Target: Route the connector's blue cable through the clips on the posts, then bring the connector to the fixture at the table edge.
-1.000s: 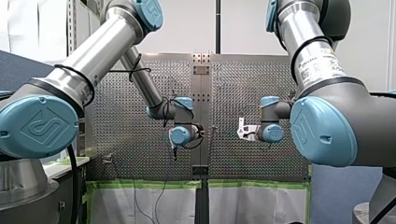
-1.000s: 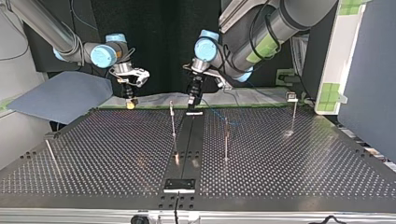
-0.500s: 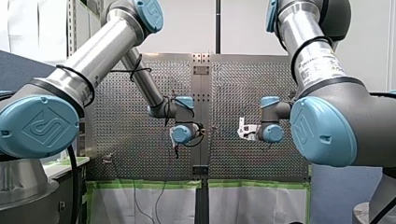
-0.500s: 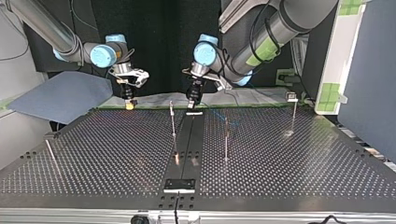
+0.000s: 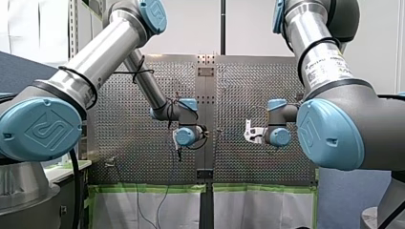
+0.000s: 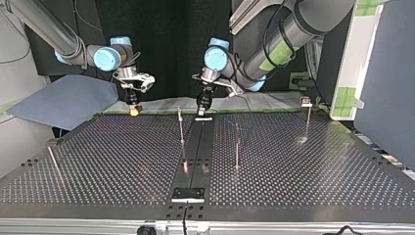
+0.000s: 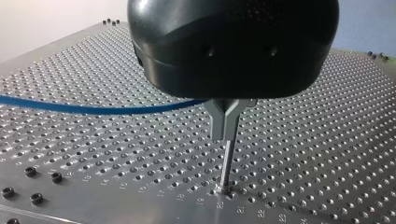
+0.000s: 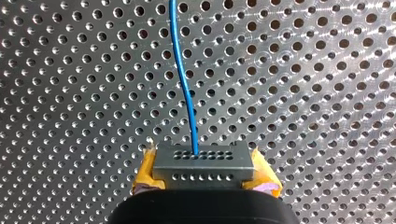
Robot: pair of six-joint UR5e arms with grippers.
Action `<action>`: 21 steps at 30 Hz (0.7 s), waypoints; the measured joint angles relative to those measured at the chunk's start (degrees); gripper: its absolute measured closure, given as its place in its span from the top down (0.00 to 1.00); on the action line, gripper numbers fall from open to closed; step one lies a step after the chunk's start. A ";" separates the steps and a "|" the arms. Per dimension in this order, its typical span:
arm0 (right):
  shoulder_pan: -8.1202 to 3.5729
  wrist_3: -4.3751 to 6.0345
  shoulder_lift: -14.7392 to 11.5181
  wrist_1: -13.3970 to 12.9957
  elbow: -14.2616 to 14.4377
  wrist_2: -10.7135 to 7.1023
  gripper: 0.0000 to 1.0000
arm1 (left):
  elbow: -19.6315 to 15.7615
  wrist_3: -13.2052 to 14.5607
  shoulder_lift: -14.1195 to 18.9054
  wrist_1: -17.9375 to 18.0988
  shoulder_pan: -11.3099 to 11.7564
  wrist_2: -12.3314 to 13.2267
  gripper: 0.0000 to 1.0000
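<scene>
My right gripper [image 8: 205, 183] is clamped on the connector [image 8: 204, 161], with the blue cable [image 8: 184, 84] running ahead from the connector. My left gripper [image 6: 202, 106]: can't tell.

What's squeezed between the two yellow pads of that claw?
A small grey connector block, thin blue cable leaving it, shown in the right wrist view.

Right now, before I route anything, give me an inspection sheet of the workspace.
Surface: perforated table, metal with a dark centre strip.
Job's things: connector held in right tool; slim posts standing apart on the table.
Clutter: nothing seen.
Tools: right tool shut on connector, yellow pads; left tool low near top view's far edge, grip unclear.
Cables: blue cable leaves connector, runs above the table to left tool.
Surroundings: blue sheet beyond the table; green tape on a white panel.
</scene>
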 joint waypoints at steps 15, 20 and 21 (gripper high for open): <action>-0.24 0.07 0.26 -0.35 -0.12 0.02 0.00 | 3.35 0.99 -2.04 -2.65 0.22 -0.46 0.00; -0.45 0.23 0.31 -0.54 -0.27 0.04 0.00 | 4.05 0.91 -2.05 -3.02 0.42 -0.46 0.00; -0.50 0.27 0.34 -0.56 -0.34 0.04 0.00 | 4.20 0.90 -2.06 -3.05 0.47 -0.46 0.00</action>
